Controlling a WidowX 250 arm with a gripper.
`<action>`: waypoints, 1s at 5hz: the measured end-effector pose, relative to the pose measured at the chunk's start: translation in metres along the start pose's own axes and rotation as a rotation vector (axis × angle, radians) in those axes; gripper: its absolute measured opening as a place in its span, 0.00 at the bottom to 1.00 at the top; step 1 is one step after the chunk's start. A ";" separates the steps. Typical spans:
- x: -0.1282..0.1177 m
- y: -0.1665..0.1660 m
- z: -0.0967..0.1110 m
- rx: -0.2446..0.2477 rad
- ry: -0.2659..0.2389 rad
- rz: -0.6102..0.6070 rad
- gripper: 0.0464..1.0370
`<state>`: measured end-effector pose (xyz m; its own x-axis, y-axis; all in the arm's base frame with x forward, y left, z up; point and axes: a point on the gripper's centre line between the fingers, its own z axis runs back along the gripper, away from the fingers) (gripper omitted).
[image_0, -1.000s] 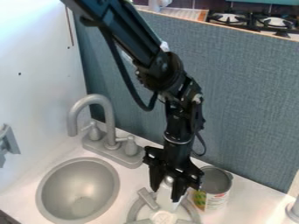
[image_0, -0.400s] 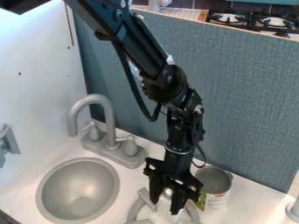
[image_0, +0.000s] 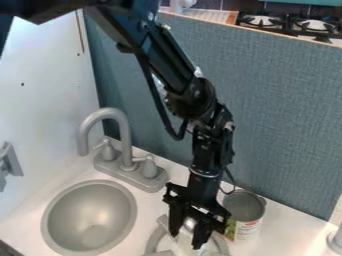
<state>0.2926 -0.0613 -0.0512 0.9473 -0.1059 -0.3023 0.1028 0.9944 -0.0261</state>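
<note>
The black gripper (image_0: 186, 239) hangs low over the stove burner (image_0: 152, 243) at the bottom centre. Between its fingers is a pale object with a shiny silver, rounded top (image_0: 190, 223), and the gripper looks shut on it. The object's lower part lies over the burner; whether it touches the burner I cannot tell. Just right of the gripper stands an opened tin can (image_0: 246, 218) with a grey inside and a label.
A round grey sink (image_0: 89, 217) is at the lower left, with a curved faucet (image_0: 123, 145) and its handles behind it. A blue-grey panel (image_0: 287, 115) rises behind the counter, and a white wall (image_0: 47, 100) stands at the left.
The gripper has moved down and slightly left, closer to the burner, and the pale object has moved with it. More of the upper arm shows at the top left.
</note>
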 end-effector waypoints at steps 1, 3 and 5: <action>-0.002 0.000 0.000 -0.001 0.020 0.004 0.58; -0.003 -0.004 -0.001 -0.025 0.027 0.014 0.58; -0.013 -0.008 -0.008 -0.049 0.063 0.026 0.58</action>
<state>0.2772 -0.0676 -0.0547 0.9284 -0.0804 -0.3628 0.0617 0.9961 -0.0630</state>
